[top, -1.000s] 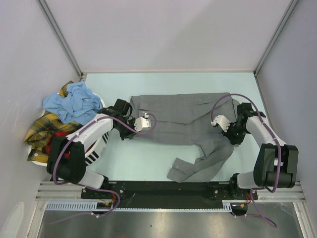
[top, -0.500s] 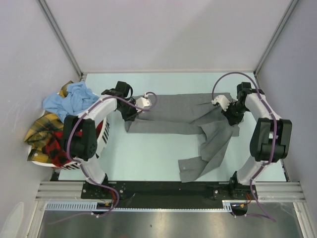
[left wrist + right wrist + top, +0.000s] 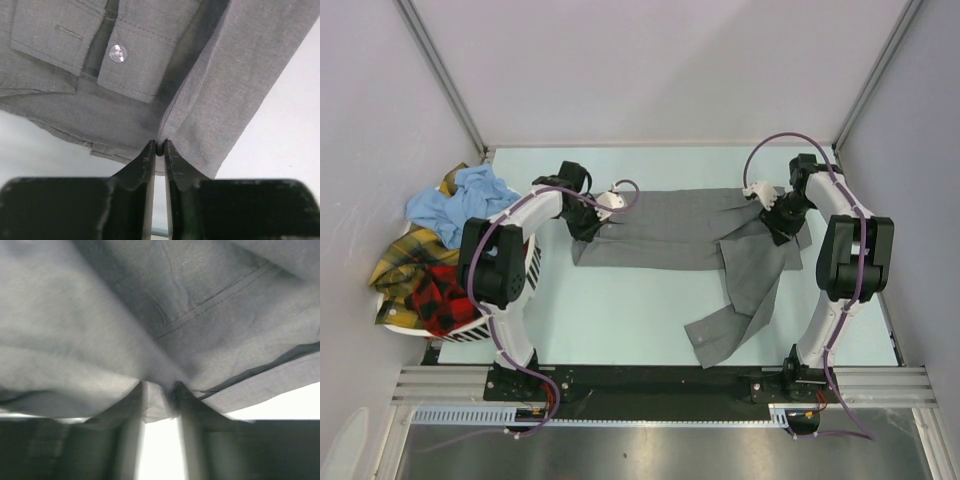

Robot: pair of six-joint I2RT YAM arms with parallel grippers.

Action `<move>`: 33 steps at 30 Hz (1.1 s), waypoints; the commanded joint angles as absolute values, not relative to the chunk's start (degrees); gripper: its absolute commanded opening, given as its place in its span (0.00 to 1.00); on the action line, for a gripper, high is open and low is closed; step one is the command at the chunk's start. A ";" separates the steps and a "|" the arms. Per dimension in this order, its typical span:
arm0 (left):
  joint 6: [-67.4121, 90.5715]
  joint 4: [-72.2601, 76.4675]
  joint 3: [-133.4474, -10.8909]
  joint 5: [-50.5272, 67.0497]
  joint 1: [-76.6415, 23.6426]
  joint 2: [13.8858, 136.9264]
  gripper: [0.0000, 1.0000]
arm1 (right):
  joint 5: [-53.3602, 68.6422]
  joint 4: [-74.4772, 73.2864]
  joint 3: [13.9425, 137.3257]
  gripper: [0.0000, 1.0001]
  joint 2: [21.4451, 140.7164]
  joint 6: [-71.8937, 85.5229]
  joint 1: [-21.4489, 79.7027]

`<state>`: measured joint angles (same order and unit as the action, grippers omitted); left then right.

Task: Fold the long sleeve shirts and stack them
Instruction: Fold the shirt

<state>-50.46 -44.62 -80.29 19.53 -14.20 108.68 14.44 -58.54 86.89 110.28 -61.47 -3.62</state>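
Observation:
A mid-grey long sleeve shirt (image 3: 665,230) lies folded into a band across the far middle of the table, one sleeve (image 3: 735,310) trailing toward the near edge. My left gripper (image 3: 586,222) is at the shirt's left end. In the left wrist view this gripper (image 3: 159,148) is pinched shut on a fold of the grey cloth (image 3: 210,90). My right gripper (image 3: 778,215) is at the shirt's right end. In the right wrist view the right gripper (image 3: 159,387) has its jaws apart, with grey cloth (image 3: 150,315) draped over the tips.
A heap of shirts lies at the left over a white slotted basket (image 3: 528,275): light blue (image 3: 460,205), yellow plaid (image 3: 405,258), red-and-black plaid (image 3: 435,302). Grey walls close in the table on three sides. The black rail (image 3: 650,385) holding the arm bases runs along the near edge.
Both grippers have moved to the far side with the shirt's edge, folding the body into a narrower band. The sleeve has shifted right. The right jaws have parted.

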 commanded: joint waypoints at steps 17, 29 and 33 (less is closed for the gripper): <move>-36.85 -21.85 -56.53 35.84 -13.62 66.64 0.99 | 26.29 -64.25 66.31 0.78 79.49 -60.29 -2.77; -21.19 -22.25 -53.79 28.67 -13.98 55.57 0.99 | 21.45 -53.88 56.26 0.73 79.62 -52.82 34.00; -18.90 -20.83 -51.51 20.67 -13.45 50.02 1.00 | 18.38 -50.20 52.83 0.73 81.74 -53.52 42.69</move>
